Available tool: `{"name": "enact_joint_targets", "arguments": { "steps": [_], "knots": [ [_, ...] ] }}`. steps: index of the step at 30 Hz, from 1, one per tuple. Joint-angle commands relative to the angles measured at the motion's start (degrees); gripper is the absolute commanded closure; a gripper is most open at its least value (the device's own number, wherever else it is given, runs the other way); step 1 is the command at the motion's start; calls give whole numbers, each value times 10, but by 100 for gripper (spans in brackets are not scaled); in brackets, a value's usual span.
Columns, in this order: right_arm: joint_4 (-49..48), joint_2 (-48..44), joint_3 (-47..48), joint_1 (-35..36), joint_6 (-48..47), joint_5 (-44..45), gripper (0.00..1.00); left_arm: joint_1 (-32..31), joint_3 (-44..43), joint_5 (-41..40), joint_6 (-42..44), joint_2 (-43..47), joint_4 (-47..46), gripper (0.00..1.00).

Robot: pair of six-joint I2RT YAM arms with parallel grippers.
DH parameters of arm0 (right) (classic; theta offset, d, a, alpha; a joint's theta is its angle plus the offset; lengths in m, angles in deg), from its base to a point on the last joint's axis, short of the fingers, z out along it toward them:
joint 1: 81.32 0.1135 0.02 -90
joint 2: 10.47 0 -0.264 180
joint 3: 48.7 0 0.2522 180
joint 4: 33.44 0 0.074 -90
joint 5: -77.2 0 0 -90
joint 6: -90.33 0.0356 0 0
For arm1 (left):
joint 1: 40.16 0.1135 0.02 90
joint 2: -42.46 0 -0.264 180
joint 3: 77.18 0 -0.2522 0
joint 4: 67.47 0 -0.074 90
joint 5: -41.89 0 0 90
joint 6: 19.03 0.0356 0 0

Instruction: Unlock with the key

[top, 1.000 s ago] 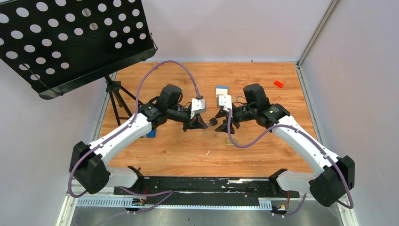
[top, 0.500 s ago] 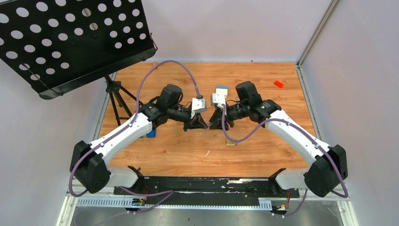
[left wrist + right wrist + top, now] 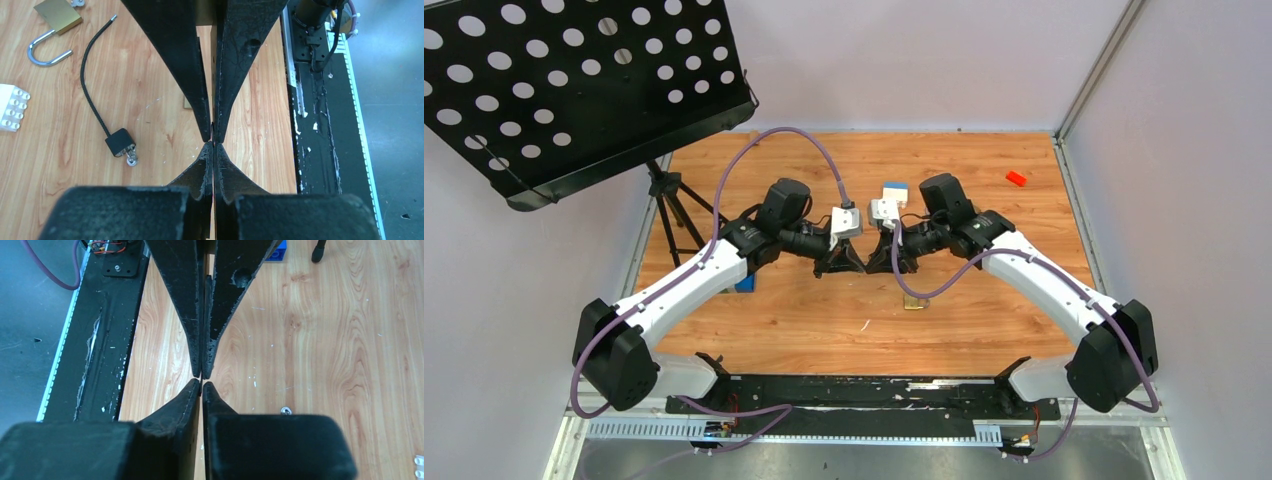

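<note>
R end effector [image 3: 201,383] slid left; black wedge tips meet L end effector [image 3: 213,147].

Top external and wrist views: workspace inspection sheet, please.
Surface: wooden tabletop, white flecks.
Job's things: key not made out; brass padlock, shackle looks open.
Clutter: black cable with blocky end; white brick; blue brick; red block.
Grippers: left gripper and right gripper both shut, tip to tip.
Cables: purple cables loop off both wrists.
Surroundings: black perforated music stand; pale walls.
</note>
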Motion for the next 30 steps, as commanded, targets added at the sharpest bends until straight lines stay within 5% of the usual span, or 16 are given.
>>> {"name": "enact_joint_targets", "arguments": {
  "steps": [1, 9, 16, 18, 19, 25, 30],
  "knots": [
    [-10, 1, 23, 4, 3, -21, 96, 2, -16, 15, -5, 4, -14, 100],
    [-8, -14, 15, 3, -7, -12, 100, 2, -12, 6, 1, 7, -14, 96],
    [-53, -55, -24, -12, 11, -26, 100, 2, -15, -4, -9, 32, -27, 57],
    [-67, -63, -34, -18, 21, -37, 100, 3, -17, -13, -18, 37, -35, 22],
    [-72, -65, -37, -21, 26, -41, 100, 2, -18, -18, -23, 38, -40, 16],
    [-138, -84, -74, -54, 89, -72, 100, 2, -3, -33, -88, 49, -112, 12],
    [-188, -87, -88, -84, 142, -111, 100, 3, -9, -27, -134, 30, -146, 26]
  ]
}}
